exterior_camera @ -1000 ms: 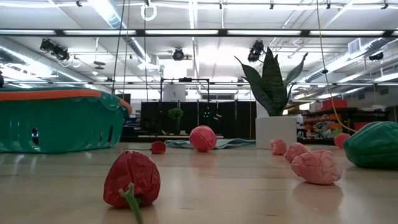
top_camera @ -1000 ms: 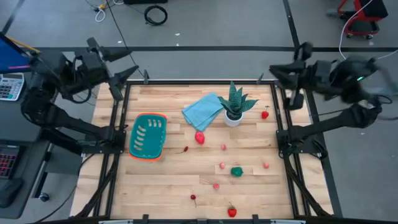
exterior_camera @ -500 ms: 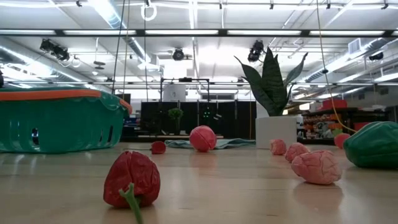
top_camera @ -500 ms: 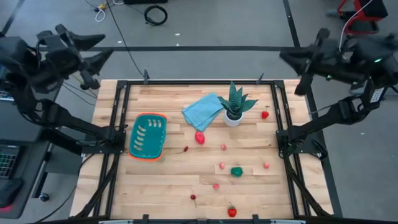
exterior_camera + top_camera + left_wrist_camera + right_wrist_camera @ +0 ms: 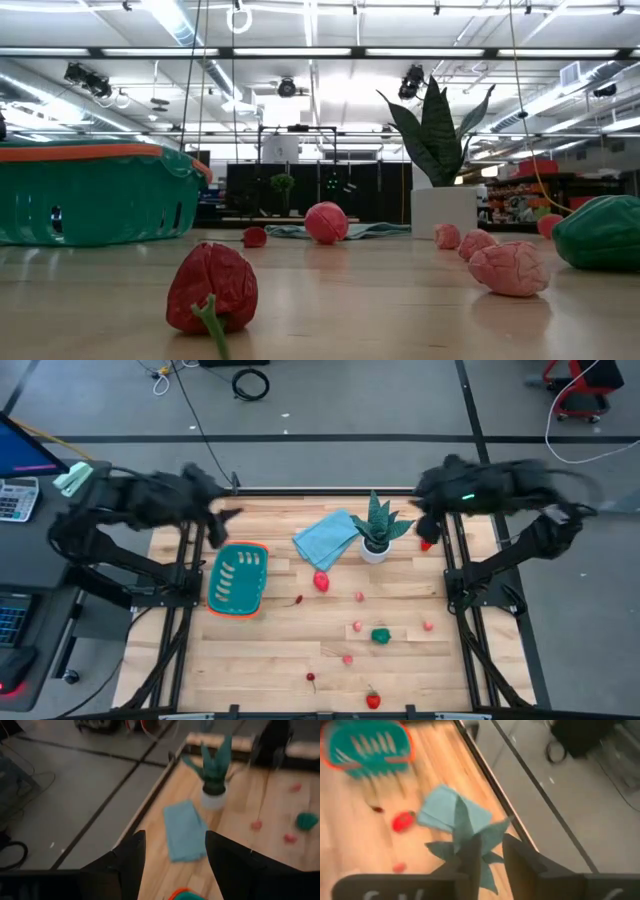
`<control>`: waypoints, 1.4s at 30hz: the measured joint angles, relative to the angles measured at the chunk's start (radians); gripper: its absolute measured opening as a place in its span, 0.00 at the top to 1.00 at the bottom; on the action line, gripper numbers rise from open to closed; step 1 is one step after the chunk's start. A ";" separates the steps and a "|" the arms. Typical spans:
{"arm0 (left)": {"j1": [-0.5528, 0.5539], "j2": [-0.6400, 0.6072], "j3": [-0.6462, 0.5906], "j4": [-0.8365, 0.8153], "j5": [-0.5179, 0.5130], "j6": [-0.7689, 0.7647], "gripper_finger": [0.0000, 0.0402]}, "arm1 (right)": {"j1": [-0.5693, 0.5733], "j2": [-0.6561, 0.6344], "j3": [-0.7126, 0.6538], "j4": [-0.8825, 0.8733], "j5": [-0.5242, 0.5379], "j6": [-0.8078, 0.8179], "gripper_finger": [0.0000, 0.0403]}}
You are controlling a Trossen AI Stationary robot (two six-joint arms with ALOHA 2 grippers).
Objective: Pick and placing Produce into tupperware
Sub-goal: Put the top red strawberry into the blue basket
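The teal tupperware [image 5: 238,579] sat empty at the surface's left; produce lay scattered. Both open tools hovered, left tool [image 5: 172,851] near the tupperware and right tool [image 5: 491,851] near the potted plant [image 5: 377,528], probably risking toppling it.

Overhead view spans the table [image 5: 290,650]; low view skims it; wrist views share the blue cloth [image 5: 186,831]

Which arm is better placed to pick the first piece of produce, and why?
Probably right: the right gripper hangs beside a red produce piece, while the left gripper sits near the empty tupperware.
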 joint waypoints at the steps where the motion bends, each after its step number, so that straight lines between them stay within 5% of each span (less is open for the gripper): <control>1: 0.000 0.000 -0.038 0.029 -0.001 0.000 0.49 | -0.002 0.014 -0.027 -0.005 0.000 0.000 0.73; 6: 0.000 0.000 -0.171 0.131 0.006 -0.006 0.50 | -0.055 0.068 -0.174 -0.002 0.066 0.070 0.61; 13: 0.000 -0.001 -0.249 0.136 0.023 -0.041 0.45 | -0.171 0.084 -0.432 -0.001 0.026 0.319 0.52; 22: 0.000 -0.002 -0.256 0.140 0.021 0.001 0.45 | -0.200 -0.053 -0.755 0.002 -0.108 0.522 0.54; 35: 0.086 -0.002 -0.256 0.129 0.020 0.055 0.45 | -0.190 -0.324 -0.989 0.009 -0.059 0.719 0.55; 42: 0.120 -0.002 -0.256 0.121 0.019 0.088 0.45 | -0.292 -0.331 -1.162 0.243 -0.028 0.622 0.55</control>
